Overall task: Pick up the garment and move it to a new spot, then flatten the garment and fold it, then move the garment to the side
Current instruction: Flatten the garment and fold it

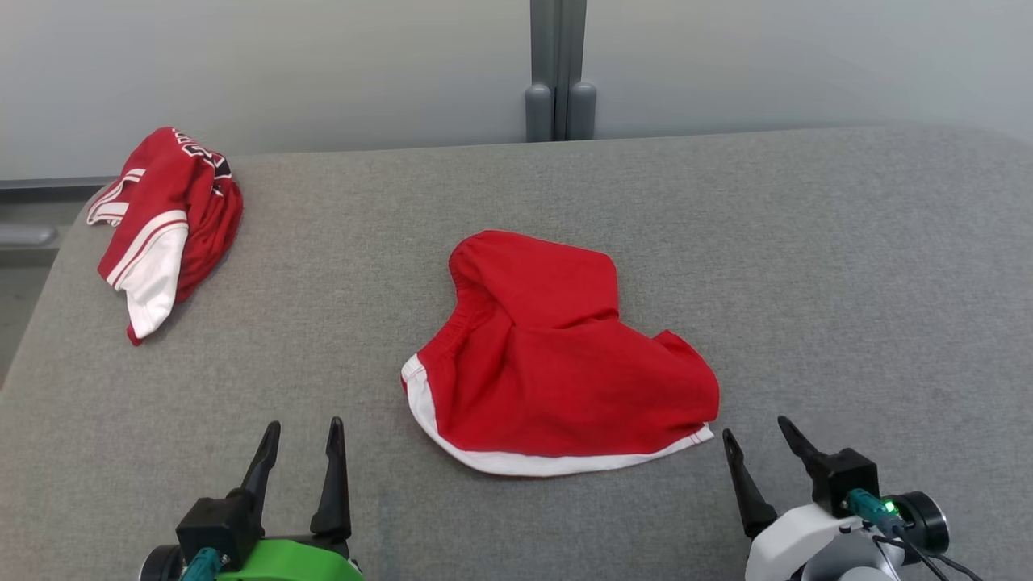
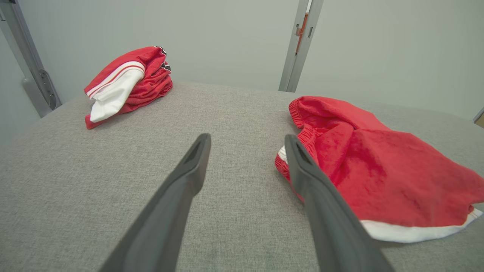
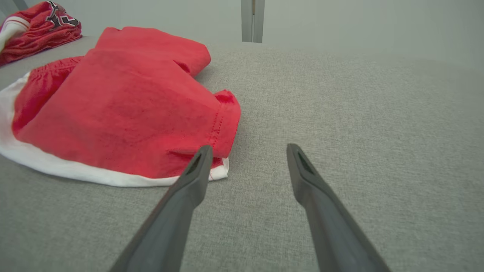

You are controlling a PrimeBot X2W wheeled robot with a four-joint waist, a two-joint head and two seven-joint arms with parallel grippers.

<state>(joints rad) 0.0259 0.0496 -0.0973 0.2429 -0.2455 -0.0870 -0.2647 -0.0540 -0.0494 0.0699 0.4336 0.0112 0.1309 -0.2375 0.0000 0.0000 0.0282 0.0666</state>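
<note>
Red garment [image 1: 557, 363] is lying crumpled in the middle of the table, between the two claws and touched by neither. Starting from the claws: the left claw [image 1: 305, 424] is hovering low at the near left, its two dark fingers spread wide and holding nothing. The right claw [image 1: 756, 428] is doing the same at the near right, wide and empty, and in the right wrist view its inner finger is sitting just beside the garment's near right corner. Outward from there, the white hem [image 1: 516, 461] is curving along the near edge. The gathered waistband [image 1: 462, 290] is bunching on the far left side, with one layer folding over another, so the piece is not lying flat.

It is looking like thin, light, soft cloth: it will likely be drooping and sliding under a pinch, not breaking. I am judging the best holds to be the two ends of the hemmed edge, or the waistband, where stitched layers are giving the fingers more to bite.

Further out, a second garment [image 1: 165, 226] — red with white panels — is sitting bundled at the far left corner of the grey table [image 1: 807, 282], well apart.

Counting: two garments, two claws, four fingers, one table, one grey post [image 1: 557, 73] standing behind it.
</note>
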